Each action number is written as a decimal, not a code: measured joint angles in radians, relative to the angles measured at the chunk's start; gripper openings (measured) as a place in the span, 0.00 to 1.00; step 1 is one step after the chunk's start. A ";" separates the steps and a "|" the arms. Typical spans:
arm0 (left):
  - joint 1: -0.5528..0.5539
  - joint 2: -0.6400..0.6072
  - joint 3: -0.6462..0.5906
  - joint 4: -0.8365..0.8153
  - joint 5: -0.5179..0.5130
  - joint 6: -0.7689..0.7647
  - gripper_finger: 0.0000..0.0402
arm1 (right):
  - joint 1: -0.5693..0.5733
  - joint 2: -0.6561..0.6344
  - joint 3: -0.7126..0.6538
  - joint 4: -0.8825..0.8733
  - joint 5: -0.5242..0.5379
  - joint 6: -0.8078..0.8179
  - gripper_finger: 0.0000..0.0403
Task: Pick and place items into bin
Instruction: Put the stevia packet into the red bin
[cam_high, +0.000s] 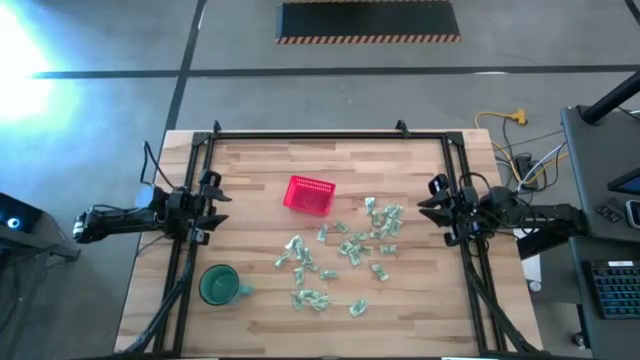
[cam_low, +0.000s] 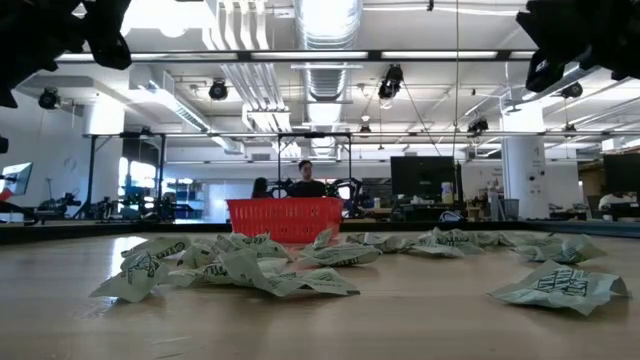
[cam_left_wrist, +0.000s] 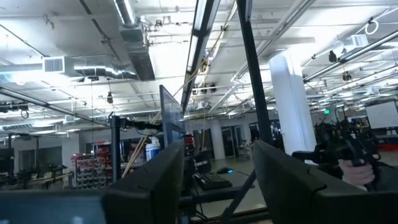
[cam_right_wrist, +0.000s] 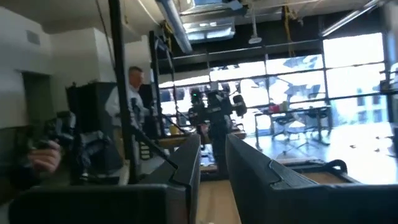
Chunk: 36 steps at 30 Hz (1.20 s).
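Several small pale green-and-white crinkled wrapped pieces (cam_high: 340, 258) lie scattered on the wooden table's middle and right; they also show in the low view (cam_low: 250, 268). The small red mesh basket (cam_high: 308, 195) stands on the table beyond them, toward the far side, and shows in the low view (cam_low: 285, 218). My left gripper (cam_high: 215, 205) is open and empty, raised at the table's left edge. My right gripper (cam_high: 432, 208) is open and empty, raised at the table's right edge. Both wrist views look level into the room past open fingers.
A round dark-green mug (cam_high: 219, 284) stands near the table's near left corner. A black frame (cam_high: 320, 135) runs around the table's far and side edges. People show in the room beyond the table (cam_right_wrist: 127, 118).
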 joint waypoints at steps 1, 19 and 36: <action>0.000 -0.001 0.000 0.000 -0.001 0.000 0.44 | 0.000 0.002 0.000 -0.001 0.019 -0.039 0.17; 0.000 0.148 0.000 -0.023 -0.083 0.028 0.44 | 0.000 0.370 0.165 -0.454 0.372 0.091 0.17; 0.000 0.381 0.000 0.005 -0.108 0.027 0.44 | 0.001 1.028 0.580 -1.116 0.265 0.359 0.17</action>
